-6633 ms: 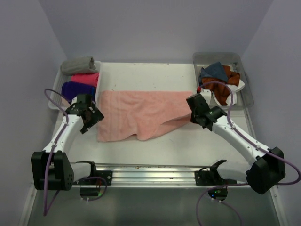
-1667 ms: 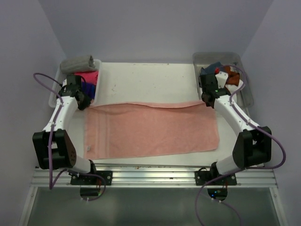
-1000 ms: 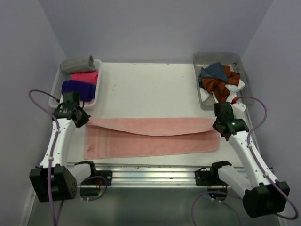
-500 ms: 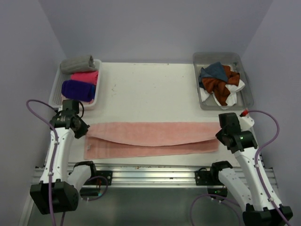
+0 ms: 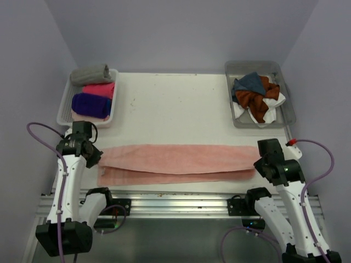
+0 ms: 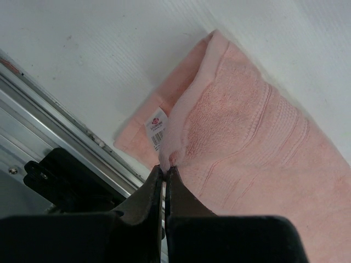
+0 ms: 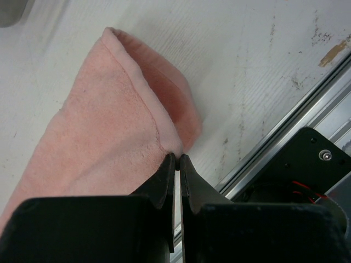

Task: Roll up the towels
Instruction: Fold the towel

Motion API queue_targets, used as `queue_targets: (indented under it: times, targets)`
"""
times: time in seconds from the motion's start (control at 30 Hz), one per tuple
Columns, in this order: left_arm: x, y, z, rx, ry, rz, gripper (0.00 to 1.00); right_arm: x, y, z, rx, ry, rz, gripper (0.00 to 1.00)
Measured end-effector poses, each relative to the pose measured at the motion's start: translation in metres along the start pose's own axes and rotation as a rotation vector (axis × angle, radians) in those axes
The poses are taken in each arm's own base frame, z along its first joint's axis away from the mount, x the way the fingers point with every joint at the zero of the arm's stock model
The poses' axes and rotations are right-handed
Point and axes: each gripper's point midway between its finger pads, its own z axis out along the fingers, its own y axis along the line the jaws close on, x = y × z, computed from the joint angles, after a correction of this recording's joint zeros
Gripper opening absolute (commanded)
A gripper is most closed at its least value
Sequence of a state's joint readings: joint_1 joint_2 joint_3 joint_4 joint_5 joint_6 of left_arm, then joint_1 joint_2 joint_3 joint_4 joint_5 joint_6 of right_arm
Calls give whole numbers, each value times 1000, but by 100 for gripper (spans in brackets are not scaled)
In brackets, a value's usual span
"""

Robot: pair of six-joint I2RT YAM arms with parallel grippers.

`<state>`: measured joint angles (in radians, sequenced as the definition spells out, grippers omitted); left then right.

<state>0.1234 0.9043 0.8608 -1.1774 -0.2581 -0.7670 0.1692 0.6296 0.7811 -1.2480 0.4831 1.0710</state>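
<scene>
A long salmon pink towel (image 5: 175, 163) lies folded lengthwise along the table's near edge. My left gripper (image 5: 94, 158) is shut on its left upper corner (image 6: 170, 156), which it pinches over the lower layer with a white label (image 6: 157, 121). At the other end, my right gripper (image 5: 259, 164) is shut on the right upper corner (image 7: 174, 147). Rolled grey (image 5: 91, 74), hot pink (image 5: 100, 89) and purple (image 5: 90, 105) towels sit in the left tray (image 5: 64, 112). Crumpled teal (image 5: 249, 82), rust orange (image 5: 249, 98) and white (image 5: 274, 102) towels fill the right tray (image 5: 289, 115).
An aluminium rail (image 5: 175, 198) runs along the near table edge, just below the pink towel. Purple cables (image 5: 35, 129) loop out from both arms. Lavender walls close the sides and back.
Both grippers have drawn the towel's far edge toward the near edge, folding it in half lengthwise. The upper layer now nearly covers the lower one.
</scene>
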Motion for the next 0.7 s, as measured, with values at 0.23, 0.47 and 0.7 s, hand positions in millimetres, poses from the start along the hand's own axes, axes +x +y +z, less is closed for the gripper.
queue_targets:
  times: [0.23,0.47,0.7]
  targets:
    - [-1,6,-7,-13,-12,0,0,3,-7,-2,20,10,6,0]
    - [7,15,-12,-26,0,3,0,5,-14,-5,32,15,14,0]
    - [10,22,-17,-24,-15,-7,0,5,-15,-6,34,12,29,0]
